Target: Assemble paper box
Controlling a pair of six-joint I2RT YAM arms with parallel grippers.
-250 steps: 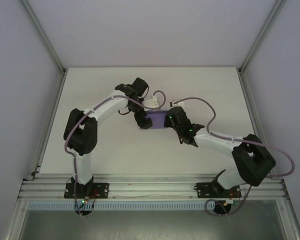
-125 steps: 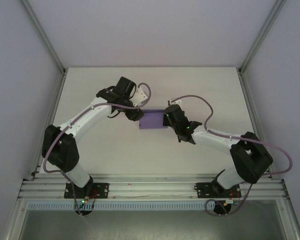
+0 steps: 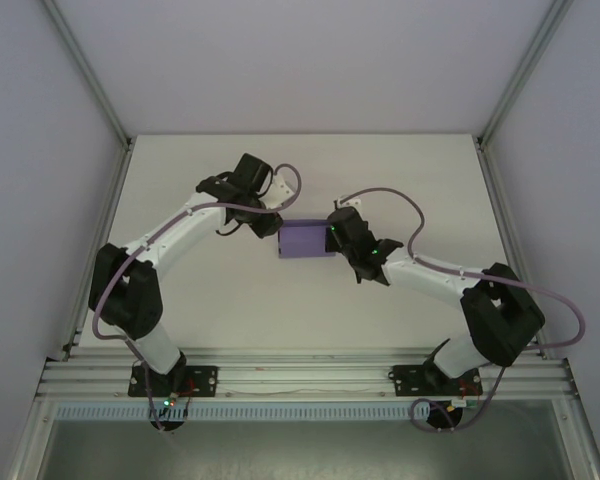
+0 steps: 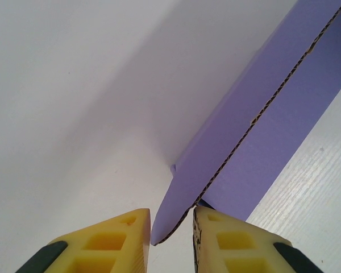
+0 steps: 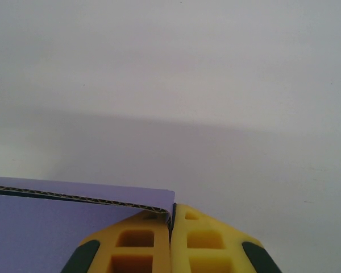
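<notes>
The paper box (image 3: 305,240) is a small purple card box at the middle of the white table (image 3: 210,300), held between the two arms. My left gripper (image 3: 277,228) is at its left end. In the left wrist view a corner of a purple wall (image 4: 261,114) reaches between the yellow fingers of the left gripper (image 4: 171,227), which stand a little apart around it, open. My right gripper (image 3: 332,236) is at the box's right end. In the right wrist view the right gripper (image 5: 171,219) is shut on the corrugated top edge of a purple wall (image 5: 45,227).
Aluminium frame rails (image 3: 300,375) run along the near edge by the arm bases, and white walls (image 3: 310,60) enclose the table on the other sides. Purple cables (image 3: 400,215) loop off both arms above the table.
The left arm pulled back from over the box to its left end, its elbow swinging out left. Its jaws narrowed from wide apart to close around the wall's corner. The right gripper kept its hold.
</notes>
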